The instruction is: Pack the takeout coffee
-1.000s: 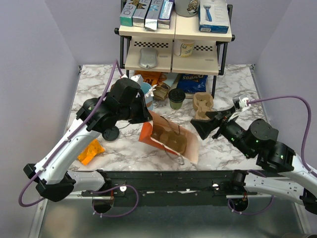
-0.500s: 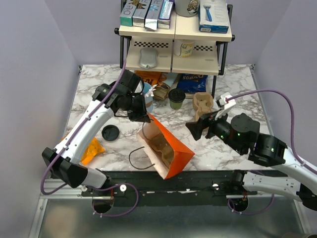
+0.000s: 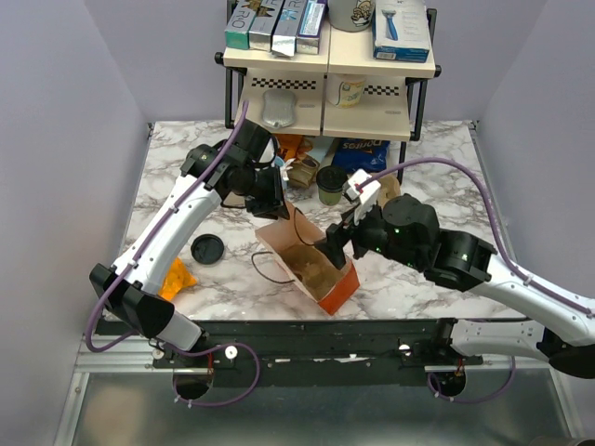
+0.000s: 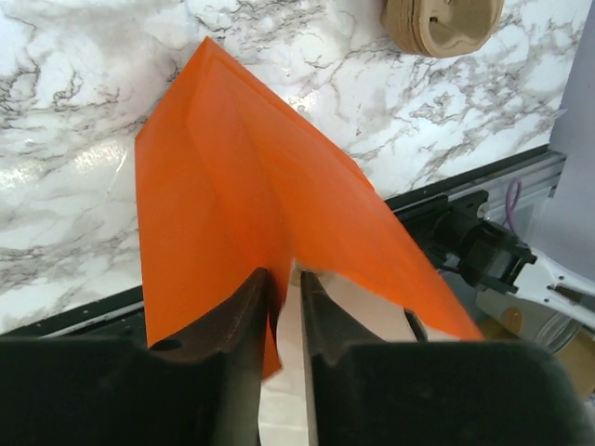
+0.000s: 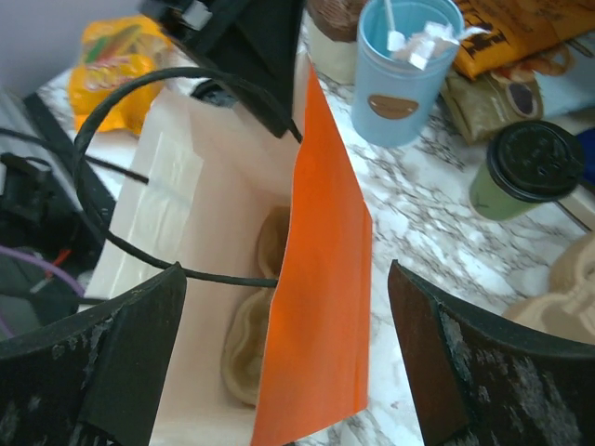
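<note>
In the top view the orange bag (image 3: 340, 283) tilts open above mid-desk, and the takeout coffee (image 3: 331, 183) sits upright on the desk (image 3: 177, 172) at the bag's twelve o'clock, apart from it. The left hand (image 3: 272, 212) is at the bag's eleven o'clock corner and the right hand (image 3: 333, 245) hovers at its two o'clock rim. In the left wrist view the fingers (image 4: 244, 321) flank the bag's wall with a narrow gap; whether they pinch it I cannot tell. It is probably best to let go only once the bag stands by itself. In the right wrist view that hand is wide apart and empty above the mouth, where a black handle loop (image 5: 112, 139) arcs across and a pulp carrier (image 5: 244, 348) lies inside. The coffee is at three o'clock, so it should be gripped below the lid, kept level and lowered clear of the loop.
</note>
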Controlling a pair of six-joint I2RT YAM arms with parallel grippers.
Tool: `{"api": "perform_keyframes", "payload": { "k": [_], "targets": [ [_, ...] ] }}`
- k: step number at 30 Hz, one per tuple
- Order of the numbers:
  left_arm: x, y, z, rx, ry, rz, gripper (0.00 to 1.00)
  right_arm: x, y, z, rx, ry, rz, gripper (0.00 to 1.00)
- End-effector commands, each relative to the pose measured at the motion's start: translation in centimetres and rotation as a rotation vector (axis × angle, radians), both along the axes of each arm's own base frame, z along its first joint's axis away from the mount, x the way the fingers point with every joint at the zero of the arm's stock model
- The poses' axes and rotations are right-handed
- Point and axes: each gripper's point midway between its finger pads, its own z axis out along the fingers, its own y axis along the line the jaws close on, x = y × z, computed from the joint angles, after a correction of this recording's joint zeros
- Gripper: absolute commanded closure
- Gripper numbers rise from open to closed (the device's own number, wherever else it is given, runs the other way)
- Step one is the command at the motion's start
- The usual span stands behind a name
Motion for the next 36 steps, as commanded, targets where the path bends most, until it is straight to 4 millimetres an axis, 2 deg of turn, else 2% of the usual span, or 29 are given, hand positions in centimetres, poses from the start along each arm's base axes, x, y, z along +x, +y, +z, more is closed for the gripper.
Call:
{"api": "perform_keyframes", "payload": {
  "k": [1, 4, 6, 7, 9, 10, 11, 14, 15, 16, 17, 18, 19, 21, 22, 23, 24, 25, 26, 28, 29, 30, 31, 34, 36],
  "targets": [
    [0.3, 0.3, 0.9, -0.001, -0.042, 0.003, 0.69, 0.1, -0.5, -0.9, -0.097, -0.017, 0.022, 0.02],
    [0.8, 0.2, 0.9, 0.003, -0.052, 0.001, 0.68, -1.6, 0.5, -1.4, -0.105, 0.008, 0.143, 0.03],
    [0.9, 0.2, 0.7, 0.009, -0.044, -0.001, 0.68, -1.5, 0.4, -2.2, -0.128, 0.024, 0.139, 0.03],
    [0.9, 0.1, 0.5, 0.013, -0.039, -0.005, 0.67, -0.9, -0.1, -2.6, -0.147, 0.031, 0.083, 0.02],
    [1.0, 0.0, 0.8, 0.008, -0.054, -0.012, 0.61, 0.0, -0.9, -3.8, -0.204, 0.057, 0.007, 0.02],
    [1.2, 0.2, 1.1, 0.012, -0.069, -0.006, 0.47, 0.7, -1.5, -4.3, -0.228, 0.058, -0.053, 0.03],
    [1.5, 0.3, 1.7, 0.011, -0.098, -0.001, 0.43, 0.9, -2.0, -4.9, -0.258, 0.067, -0.074, 0.04],
    [2.1, 1.0, 3.3, 0.012, -0.18, 0.028, 0.3, 1.7, -2.6, -6.5, -0.322, 0.087, -0.142, 0.16],
    [2.2, 1.1, 3.8, 0.005, -0.2, 0.034, 0.25, 1.7, -2.8, -7.4, -0.36, 0.107, -0.15, 0.24],
    [2.0, 1.6, 4.7, -0.002, -0.241, 0.05, 0.15, 1.8, -2.9, -7.4, -0.362, 0.118, -0.17, 0.29],
    [2.3, 1.8, 5.0, -0.005, -0.274, 0.068, 0.09, 1.8, -3.0, -7.7, -0.371, 0.122, -0.177, 0.34],
    [2.3, 2.3, 5.5, -0.006, -0.303, 0.086, 0.04, 1.9, -3.1, -7.8, -0.376, 0.124, -0.183, 0.44],
    [2.0, 3.0, 6.8, -0.018, -0.357, 0.108, 0.01, 2.1, -3.3, -7.7, -0.375, 0.122, -0.204, 0.5],
    [2.6, 4.8, 7.3, 0.018, -0.43, 0.198, 0.01, 2.3, -3.6, -7.5, -0.368, 0.117, -0.223, 0.65],
    [1.9, 5.9, 8.6, -0.002, -0.487, 0.234, 0.01, 2.4, -3.8, -7.1, -0.353, 0.111, -0.248, 0.71],
    [2.1, 6.6, 7.9, 0.015, -0.511, 0.271, 0.01, 2.5, -3.8, -6.5, -0.338, 0.106, -0.257, 0.78],
    [1.9, 7.1, 7.9, 0.008, -0.531, 0.289, 0.01, 2.6, -3.9, -6.0, -0.32, 0.103, -0.263, 0.92],
    [0.9, 7.9, 8.9, -0.022, -0.577, 0.307, 0.01, 2.7, -3.9, -5.4, -0.298, 0.101, -0.281, 0.99],
    [0.8, 8.0, 7.6, -0.023, -0.574, 0.32, 0.01, 2.9, -4.0, -4.2, -0.266, 0.089, -0.291, 0.99],
    [-0.2, 9.0, 7.9, -0.055, -0.614, 0.352, 0.01, 3.3, -4.2, -2.8, -0.226, 0.066, -0.326, 0.99],
    [-0.3, 9.0, 6.6, -0.055, -0.604, 0.357, 0.01, 3.4, -4.4, -1.9, -0.197, 0.06, -0.339, 0.99],
    [-0.6, 9.2, 6.4, -0.062, -0.608, 0.362, 0.01, 3.7, -4.3, -0.6, -0.16, 0.049, -0.349, 0.99],
    [-1.1, 9.6, 6.5, -0.074, -0.625, 0.369, 0.01, 3.6, -4.3, 0.0, -0.136, 0.055, -0.354, 0.99],
    [-1.7, 10.4, 5.7, -0.078, -0.637, 0.4, 0.01, 3.6, -4.0, 0.9, -0.067, 0.106, -0.356, 0.99],
    [-1.8, 11.0, 5.2, -0.061, -0.638, 0.422, 0.01, 3.8, -4.1, 0.0, -0.064, 0.162, -0.362, 0.99]
  ]
}}
